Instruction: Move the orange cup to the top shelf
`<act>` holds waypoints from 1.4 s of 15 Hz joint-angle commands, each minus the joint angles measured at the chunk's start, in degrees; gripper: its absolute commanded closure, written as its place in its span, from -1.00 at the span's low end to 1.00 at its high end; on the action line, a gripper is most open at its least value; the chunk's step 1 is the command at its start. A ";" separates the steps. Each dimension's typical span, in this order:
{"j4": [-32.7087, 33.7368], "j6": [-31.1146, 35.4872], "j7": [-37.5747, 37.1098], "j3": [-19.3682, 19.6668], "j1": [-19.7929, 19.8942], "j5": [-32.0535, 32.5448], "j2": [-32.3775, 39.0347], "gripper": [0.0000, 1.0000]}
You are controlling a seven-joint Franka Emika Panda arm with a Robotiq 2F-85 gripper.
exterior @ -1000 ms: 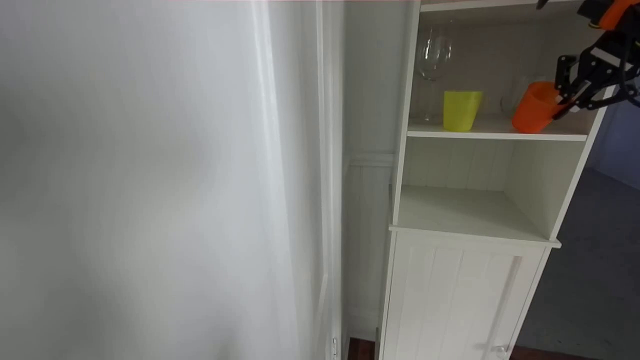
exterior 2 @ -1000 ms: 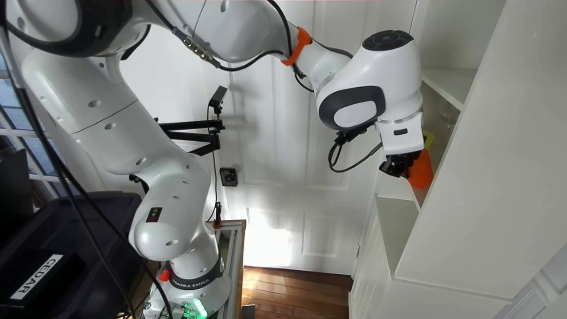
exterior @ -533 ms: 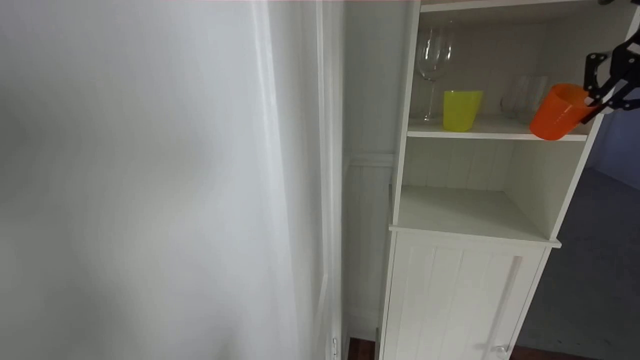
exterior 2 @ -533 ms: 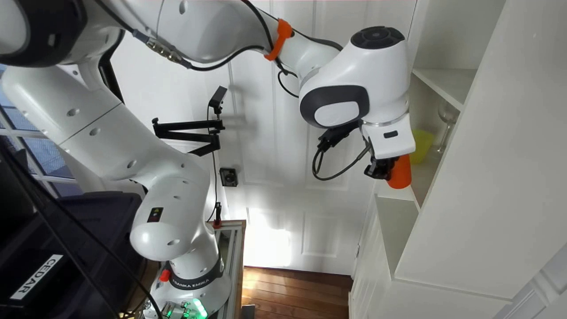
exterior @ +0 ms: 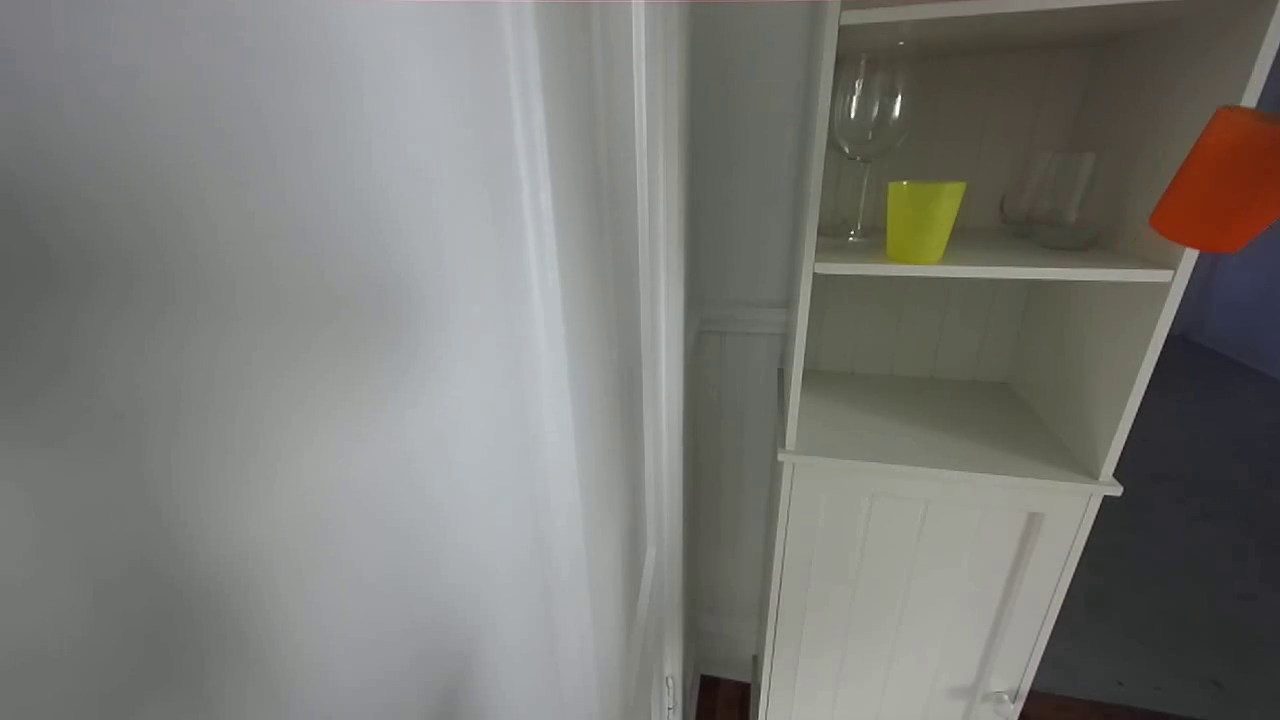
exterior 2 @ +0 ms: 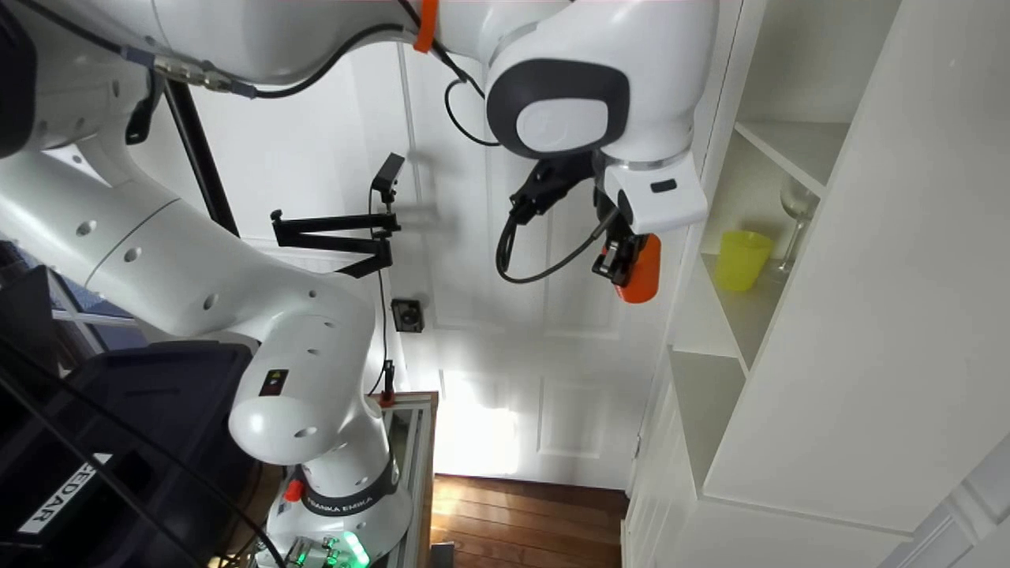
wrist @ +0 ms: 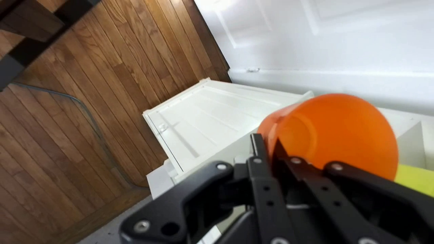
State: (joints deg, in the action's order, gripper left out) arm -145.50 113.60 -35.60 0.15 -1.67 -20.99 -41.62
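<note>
The orange cup (exterior: pixel 1218 182) hangs tilted in the air at the right edge of an exterior view, in front of the cabinet. It also shows in an exterior view (exterior 2: pixel 644 270) and in the wrist view (wrist: pixel 342 132). My gripper (exterior 2: pixel 619 260) is shut on the cup's wall. In the wrist view the gripper (wrist: pixel 268 140) has one finger outside the wall and one inside the cup's mouth. The top shelf (exterior 2: pixel 798 146) shows its front edge and part of its surface, higher than the cup. It also shows as a board (exterior: pixel 1000 10) at the upper edge.
A yellow-green cup (exterior: pixel 922 222), a wine glass (exterior: pixel 866 120) and clear glassware (exterior: pixel 1065 205) stand on the middle shelf (exterior: pixel 990 268). The cabinet's side wall (exterior 2: pixel 868 315) stands right of the arm. A white door (exterior 2: pixel 521 331) is behind the arm.
The gripper has drawn the orange cup out from over the middle shelf, away from the cabinet, and lifted it a little. The yellow-green cup and glasses have not moved.
</note>
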 commanded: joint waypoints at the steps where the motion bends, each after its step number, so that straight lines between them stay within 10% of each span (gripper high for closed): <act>1: 6.23 -11.45 0.96 -0.61 2.20 -0.45 -1.37 0.97; 21: 25.74 -7.67 0.05 -2.26 4.64 -3.54 5.96 0.97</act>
State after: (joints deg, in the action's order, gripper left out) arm -125.48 105.49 -35.35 -2.02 2.32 -21.91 -39.81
